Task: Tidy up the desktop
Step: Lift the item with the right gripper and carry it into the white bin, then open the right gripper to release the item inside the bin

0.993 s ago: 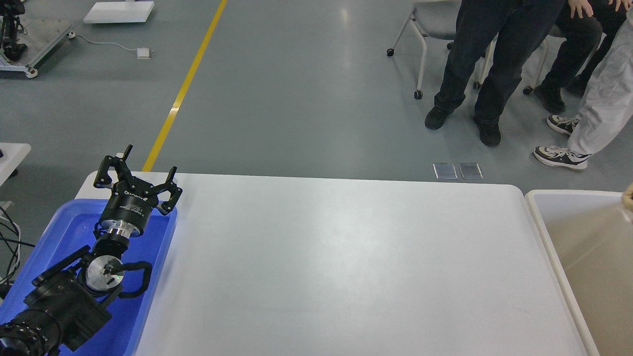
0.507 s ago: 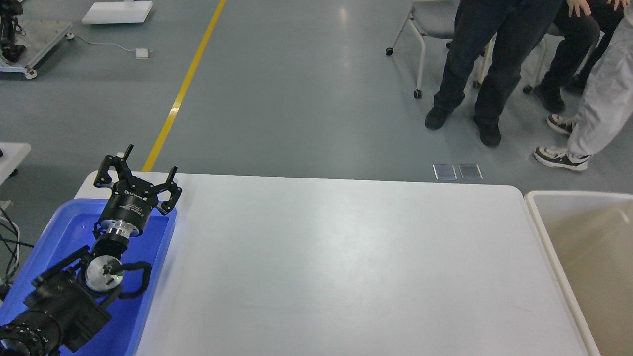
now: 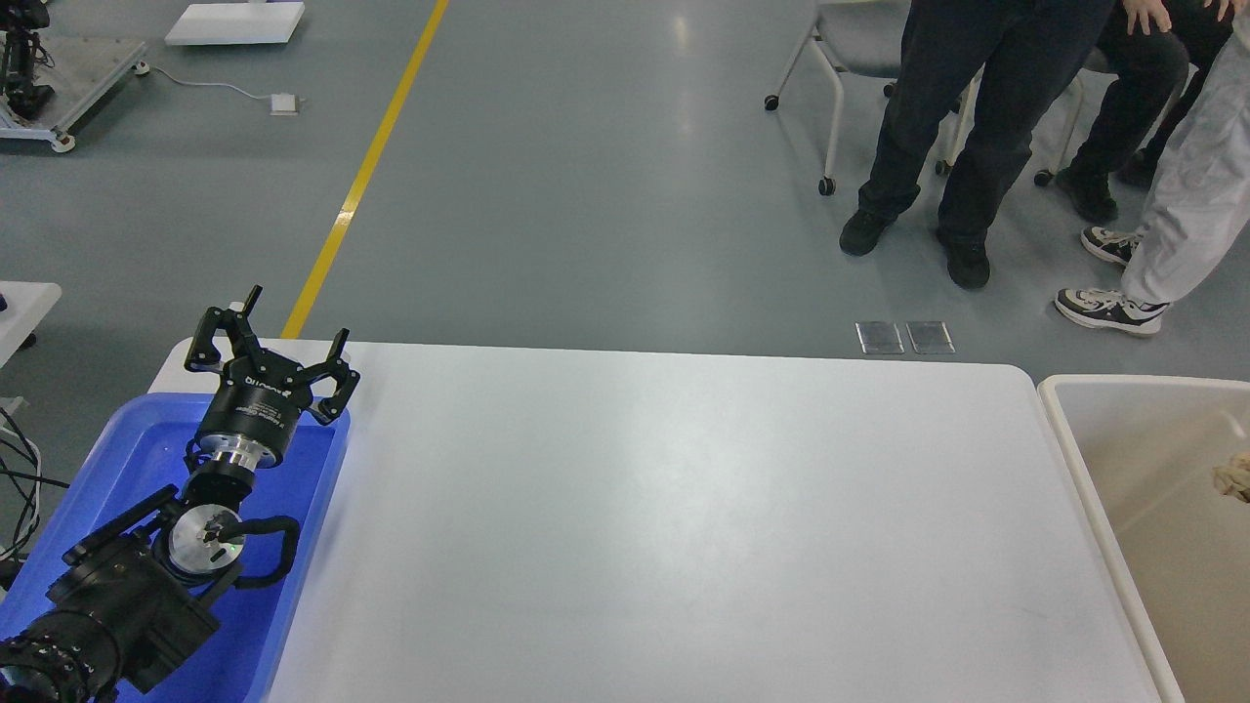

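Observation:
The desktop (image 3: 684,517) is a large white tabletop with rounded corners, and its surface shows bare. My left gripper (image 3: 293,317) is open and empty, held above the far end of the blue tray (image 3: 127,459) at the table's left edge. My right arm and gripper are out of view.
A cream-white tub (image 3: 1152,508) stands at the table's right edge with a small pale crumpled thing (image 3: 1232,476) held over it by my right gripper. People stand and sit beyond the table at the far right (image 3: 967,146), by a wheeled chair (image 3: 840,59). A yellow floor line (image 3: 361,176) runs beyond the table.
A pale crumpled thing is now held in my right gripper over the tub on the right; a second ago something pale showed at the frame's right edge above the tub. My left arm has not moved.

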{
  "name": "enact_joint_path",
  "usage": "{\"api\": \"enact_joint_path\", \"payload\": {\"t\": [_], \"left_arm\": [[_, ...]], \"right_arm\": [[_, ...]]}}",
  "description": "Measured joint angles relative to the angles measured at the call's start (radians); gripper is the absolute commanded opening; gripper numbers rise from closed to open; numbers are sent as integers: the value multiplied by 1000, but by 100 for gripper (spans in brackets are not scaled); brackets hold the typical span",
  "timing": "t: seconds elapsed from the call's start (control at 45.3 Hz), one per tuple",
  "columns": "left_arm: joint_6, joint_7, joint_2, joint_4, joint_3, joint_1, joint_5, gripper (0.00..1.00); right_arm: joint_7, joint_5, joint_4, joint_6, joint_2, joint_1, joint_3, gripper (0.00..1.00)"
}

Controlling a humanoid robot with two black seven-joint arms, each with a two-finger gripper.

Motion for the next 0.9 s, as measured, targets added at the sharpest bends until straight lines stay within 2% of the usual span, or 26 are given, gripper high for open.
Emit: {"api": "enact_joint_path", "payload": {"t": [0.132,0.265,0.816,0.86,0.882,0.904], "left_arm": [[0,0,0,0,0,0,0,100],[0,0,0,0,0,0,0,100],[0,0,0,0,0,0,0,100],[0,0,0,0,0,0,0,100],[0,0,0,0,0,0,0,100],[0,0,0,0,0,0,0,100]], "right_arm": [[-35,59,-39,-25,82,-35,35,0],[-48,81,-53,-40,122,-57,50,0],[-63,106,-120,-62,175,-94,71,0],[-63,106,-124,-63,175,-95,71,8],[-63,106,-127,-63,175,-95,71,16],[-63,106,-129,-63,175,-96,71,27]]}}
